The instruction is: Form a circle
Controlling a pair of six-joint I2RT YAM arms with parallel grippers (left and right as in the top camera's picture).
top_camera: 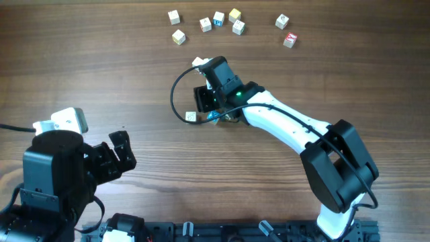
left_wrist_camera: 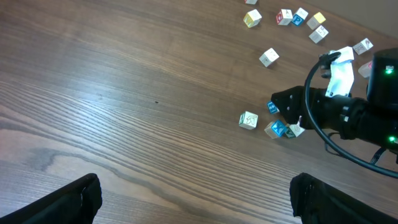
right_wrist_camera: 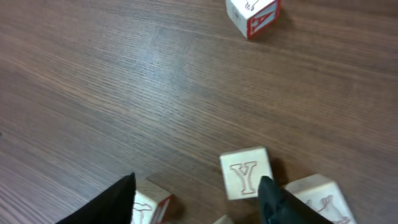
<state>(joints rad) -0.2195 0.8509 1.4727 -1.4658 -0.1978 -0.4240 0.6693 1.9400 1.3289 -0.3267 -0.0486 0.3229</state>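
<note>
The circle (top_camera: 213, 116) is a small cluster of pale letter cubes at the table's middle, partly hidden under my right gripper (top_camera: 205, 101). One pale cube (left_wrist_camera: 248, 119) lies a little to the cluster's left, and two blue-faced cubes (left_wrist_camera: 277, 129) sit by the black fingers. In the right wrist view my right gripper (right_wrist_camera: 196, 208) stands open low over the wood. A Y cube (right_wrist_camera: 247, 172) sits just ahead of its right finger (right_wrist_camera: 280, 202), a red-edged cube (right_wrist_camera: 149, 202) by the left finger, and another cube (right_wrist_camera: 317, 196) beyond the right one. Nothing is gripped. My left gripper (top_camera: 121, 151) is open at the near left.
Several loose letter cubes (top_camera: 218, 19) are scattered along the far edge, with a red-faced one (top_camera: 289, 39) at the far right. A red A cube (right_wrist_camera: 252, 14) lies ahead of the right gripper. The right arm's black cable (top_camera: 176, 94) loops left of the cluster.
</note>
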